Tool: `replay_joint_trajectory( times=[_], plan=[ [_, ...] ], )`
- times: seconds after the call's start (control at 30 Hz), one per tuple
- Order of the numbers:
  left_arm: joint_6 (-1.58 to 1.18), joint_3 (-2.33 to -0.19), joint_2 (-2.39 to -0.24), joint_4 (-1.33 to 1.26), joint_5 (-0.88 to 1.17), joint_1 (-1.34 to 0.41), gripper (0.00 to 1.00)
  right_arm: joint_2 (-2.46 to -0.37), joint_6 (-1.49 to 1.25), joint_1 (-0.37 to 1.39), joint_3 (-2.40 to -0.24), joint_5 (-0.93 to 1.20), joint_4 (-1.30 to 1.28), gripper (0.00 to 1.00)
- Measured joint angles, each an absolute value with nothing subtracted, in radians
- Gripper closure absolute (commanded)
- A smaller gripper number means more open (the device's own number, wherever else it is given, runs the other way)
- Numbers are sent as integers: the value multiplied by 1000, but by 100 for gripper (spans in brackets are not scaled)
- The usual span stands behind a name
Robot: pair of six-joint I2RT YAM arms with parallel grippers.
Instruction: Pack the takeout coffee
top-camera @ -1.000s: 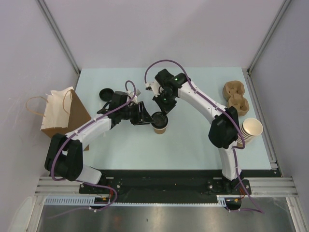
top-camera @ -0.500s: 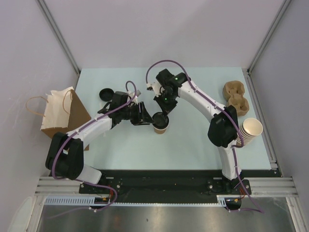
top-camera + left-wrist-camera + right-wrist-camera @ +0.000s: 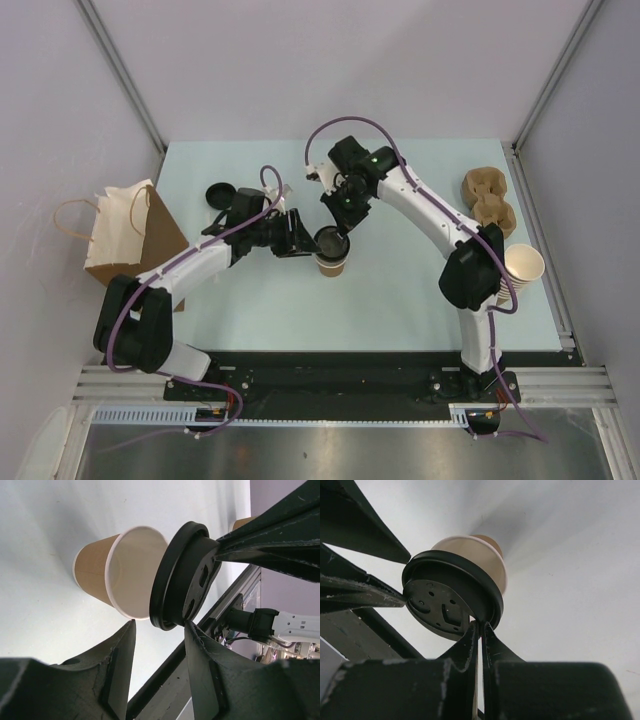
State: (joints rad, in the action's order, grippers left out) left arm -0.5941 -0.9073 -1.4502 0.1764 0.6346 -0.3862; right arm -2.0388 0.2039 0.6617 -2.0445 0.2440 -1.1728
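Observation:
The takeout coffee's kraft-brown paper cup stands upright mid-table, its mouth uncovered. My right gripper is shut on the rim of the round black lid and holds it tilted just over the cup's mouth. The right wrist view shows the lid pinched at the fingertips of my right gripper, with the cup behind it. My left gripper sits just left of the cup. In its wrist view the left gripper is open and empty, its tips short of the cup and the lid.
A brown paper bag stands at the table's left edge. A second black lid lies behind the left arm. A pulp cup carrier and a stack of nested cups are at the right edge.
The right arm has shifted a little, its elbow swinging right, and the lid now sits slightly higher and tilted over the cup. The left arm has stayed put.

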Motion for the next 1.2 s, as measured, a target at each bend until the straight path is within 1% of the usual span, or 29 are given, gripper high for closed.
replay_joint_trajectory(
  times=[0.33,0.57,1.2],
  plan=[
    [-594,-907,-1441,166,635,-389,50,-2025,218,665,-2022,223,-1183,100],
    [-593,-907,-1441,166,635,-389,50,-2065,220,667,-2022,210,-1190,100],
    [-593,-907,-1441,165,635,-389,50,-2132,221,667,-2091,207,-1202,100]
  ],
)
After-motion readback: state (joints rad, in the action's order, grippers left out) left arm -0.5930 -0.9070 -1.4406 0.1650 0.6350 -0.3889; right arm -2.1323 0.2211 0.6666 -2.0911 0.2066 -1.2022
